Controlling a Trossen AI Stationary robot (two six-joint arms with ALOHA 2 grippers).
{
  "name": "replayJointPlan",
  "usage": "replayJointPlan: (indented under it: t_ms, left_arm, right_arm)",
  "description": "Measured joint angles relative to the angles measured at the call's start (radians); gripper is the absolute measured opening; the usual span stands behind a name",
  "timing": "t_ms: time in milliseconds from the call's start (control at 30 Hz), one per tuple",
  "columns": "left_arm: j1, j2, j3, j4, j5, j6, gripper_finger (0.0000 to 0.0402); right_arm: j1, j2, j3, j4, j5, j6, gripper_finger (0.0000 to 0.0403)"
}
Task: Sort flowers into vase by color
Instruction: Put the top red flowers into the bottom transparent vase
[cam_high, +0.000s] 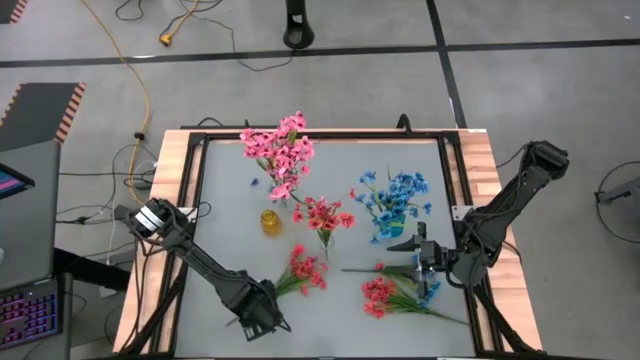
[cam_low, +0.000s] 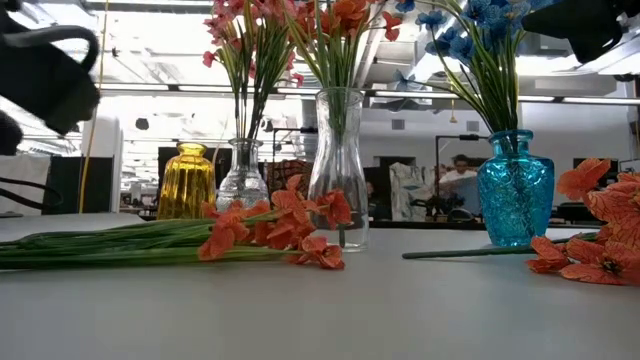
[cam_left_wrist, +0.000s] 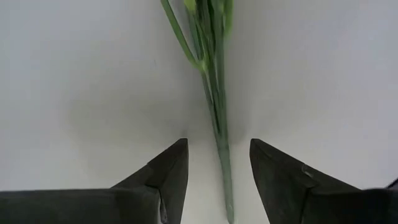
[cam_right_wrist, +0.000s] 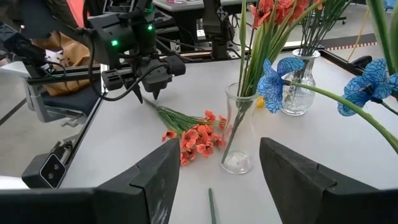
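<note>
Your counter (cam_high: 230, 200) carries four vases in a loose row beyond both tools. The clear vase (cam_high: 281, 190) holds the big pink spray (cam_high: 280, 150), the blue vase (cam_high: 388, 227) holds the blue spray (cam_high: 395, 192), and the tall clear vase (cam_low: 338, 170) between them holds a coral spray (cam_high: 324, 213). The small yellow vase (cam_high: 271, 221) stands just beside the pink one's vase; it is empty.

Your left tool (cam_high: 262, 318) sits low at the near edge of the counter. Its fingers (cam_left_wrist: 166, 177) stand apart, one on each side of a thin green stem (cam_left_wrist: 219, 130) that lies flat on the counter and runs forward from between them; neither finger touches it in the wrist view. That stem belongs to the loose coral spray (cam_high: 305, 268), whose blossoms lie ahead of the tool, toward the tall clear vase.

Your right tool (cam_high: 424, 262) hangs over the counter's right side with its fingers (cam_right_wrist: 149, 186) wide apart and nothing between them. The blue vase stands just beyond it. Under and beside it lies a second loose bunch (cam_high: 395, 293): coral blossoms on long green stems, with a bit of blue close to the tool. From this tool's own view, the tall clear vase stands straight ahead, with the left tool and its coral spray farther off past it.
</note>
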Motion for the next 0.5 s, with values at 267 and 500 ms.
replayJointPlan:
  t_ms: [267, 500]
  left_arm:
    - [0.052, -0.001, 0.000, 0.002, -0.054, 0.075, 0.0159]
    - [0.113, -0.001, 0.000, 0.039, -0.159, 0.147, 0.0160]
  right_arm:
    - [0.000, 0.000, 0.000, 0.000, 0.000, 0.000, 0.0249]
    - [0.000, 0.000, 0.000, 0.000, 0.000, 0.000, 0.0249]
